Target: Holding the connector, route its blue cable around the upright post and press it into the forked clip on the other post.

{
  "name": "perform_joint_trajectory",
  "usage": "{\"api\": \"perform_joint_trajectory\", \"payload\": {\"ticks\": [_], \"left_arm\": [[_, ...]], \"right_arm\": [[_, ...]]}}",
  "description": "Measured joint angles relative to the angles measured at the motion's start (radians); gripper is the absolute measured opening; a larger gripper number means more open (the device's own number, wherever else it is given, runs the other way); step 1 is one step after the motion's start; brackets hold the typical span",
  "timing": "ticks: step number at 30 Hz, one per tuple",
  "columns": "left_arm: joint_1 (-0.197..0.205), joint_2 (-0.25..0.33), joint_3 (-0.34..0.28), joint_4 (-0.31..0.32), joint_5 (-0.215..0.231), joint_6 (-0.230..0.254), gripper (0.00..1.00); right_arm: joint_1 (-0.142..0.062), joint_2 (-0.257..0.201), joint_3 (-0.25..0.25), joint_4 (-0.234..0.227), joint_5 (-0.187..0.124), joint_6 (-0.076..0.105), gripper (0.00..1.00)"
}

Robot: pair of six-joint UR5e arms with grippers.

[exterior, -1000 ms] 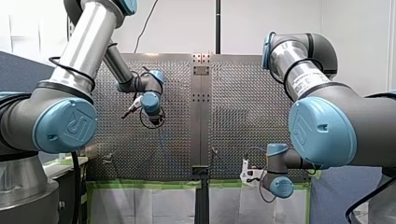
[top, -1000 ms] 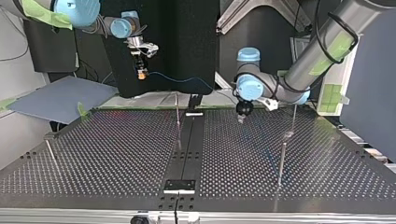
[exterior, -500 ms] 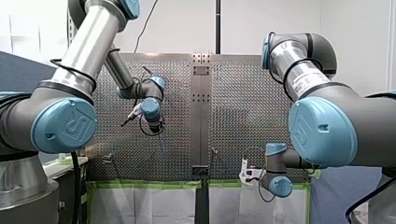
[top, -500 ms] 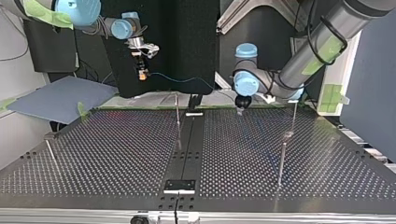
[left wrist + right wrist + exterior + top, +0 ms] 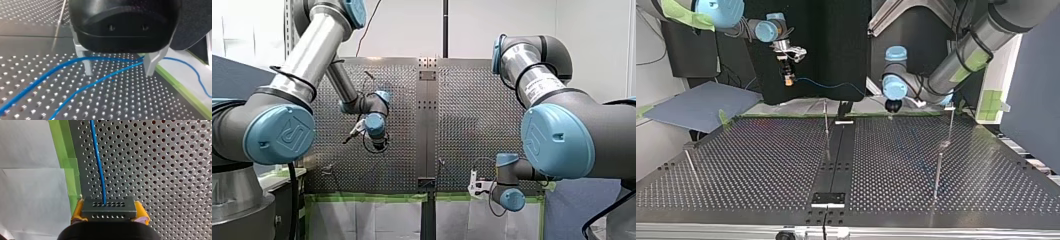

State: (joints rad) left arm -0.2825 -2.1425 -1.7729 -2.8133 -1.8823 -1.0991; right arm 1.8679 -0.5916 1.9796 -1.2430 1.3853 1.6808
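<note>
My right gripper (image 5: 109,213) is shut on a dark grey connector (image 5: 109,208), with yellow pads on both its sides. The blue cable (image 5: 98,162) leaves the connector and runs ahead over the perforated table. In the top view this gripper (image 5: 788,77) hangs at the back left, and the cable (image 5: 836,85) sags toward the middle. My left gripper (image 5: 119,69) stands open just above the table, and the blue cable (image 5: 75,65) passes between its fingers untouched. It hovers near the table's back edge (image 5: 893,109). Thin upright posts (image 5: 826,125) (image 5: 938,172) stand on the table.
Further thin posts stand at the top view's left (image 5: 689,162) and right (image 5: 950,122). A dark centre rail (image 5: 835,165) splits the table. Green tape (image 5: 62,157) lines the table's edge. A grey board (image 5: 696,102) lies beyond the back left corner.
My left gripper has drawn back toward the table's rear edge in the top view, downward in the front view. My right gripper holds the connector still.
</note>
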Motion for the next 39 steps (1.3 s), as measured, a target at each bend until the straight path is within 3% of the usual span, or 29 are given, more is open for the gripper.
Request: {"api": "perform_joint_trajectory", "payload": {"ticks": [10,27,39], "left_arm": [[-0.01,-0.076,0.0,0.049,-0.015,-0.019,0.99],[-0.011,-0.082,0.0,0.063,-0.02,-0.09,0.99],[-0.028,-0.119,0.005,0.082,-0.034,-0.099,0.99]], "right_arm": [[0.001,0.0,0.0,0.003,0.0,-0.002,0.0],[0.004,0.0,0.0,0.009,0.0,-0.006,0.0],[0.007,0.0,0.0,0.009,0.0,-0.008,0.0]]}}
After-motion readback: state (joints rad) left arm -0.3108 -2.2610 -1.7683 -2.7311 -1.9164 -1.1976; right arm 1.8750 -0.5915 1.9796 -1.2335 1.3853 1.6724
